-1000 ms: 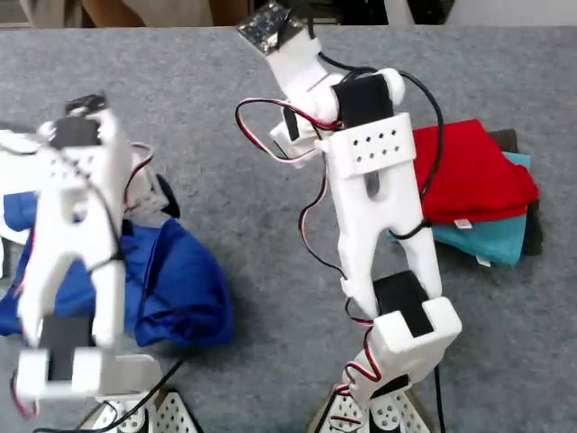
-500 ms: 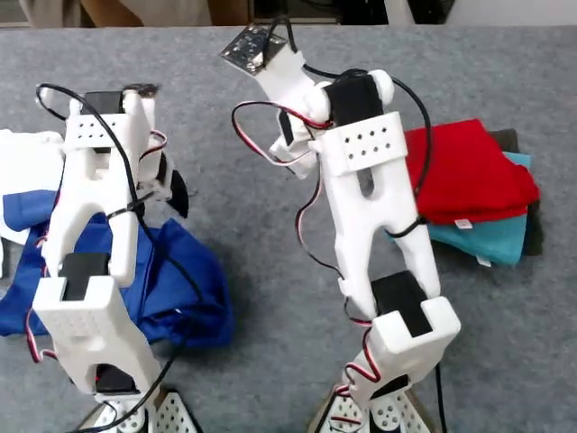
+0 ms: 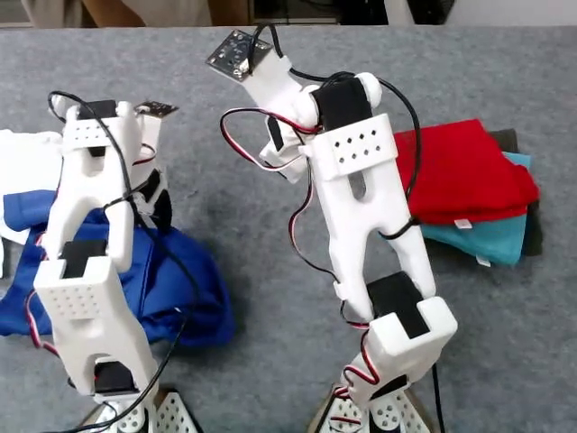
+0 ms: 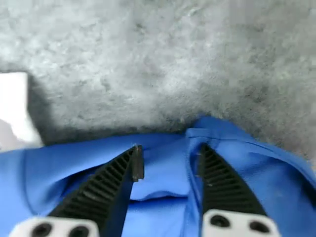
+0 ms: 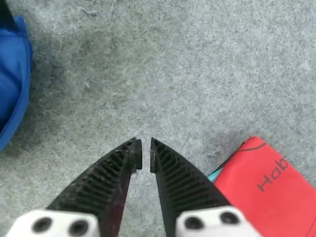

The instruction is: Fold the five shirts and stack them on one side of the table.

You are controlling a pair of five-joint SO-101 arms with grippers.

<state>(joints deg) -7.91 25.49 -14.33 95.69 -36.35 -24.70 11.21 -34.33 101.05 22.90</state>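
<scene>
Counting 5 shirts and 2 arms with 2 grippers.

Left gripper point(image 4: 170, 153) is sitting about half open, jaws well apart and gripping nothing. It's hanging low over the blue shirt point(image 3: 180, 271), with a raised fold of the cloth lying just beside one finger. Can't tell if the tips are touching the fabric. The blue shirt is lying crumpled and unfolded directly under and behind this gripper, back toward its arm's base. The white shirt point(image 3: 27, 167) is lying beyond the blue one on the gripper's left, also unfolded, with the blue overlapping its edge.

Right gripper point(image 5: 146, 148) is sitting nearly closed, only a thin slit between the tips, nothing in it. It's pointing down at bare grey table point(image 3: 505, 343).

The stack is lying on this gripper's right: red shirt point(image 3: 460, 171) on top, teal shirt point(image 3: 487, 239) under it, dark shirt point(image 3: 534, 225) at the bottom, showing at the far edge. Blue shirt is well off to its left.

Both arms are stretching forward from their bases, wrists bending down toward the table.
</scene>
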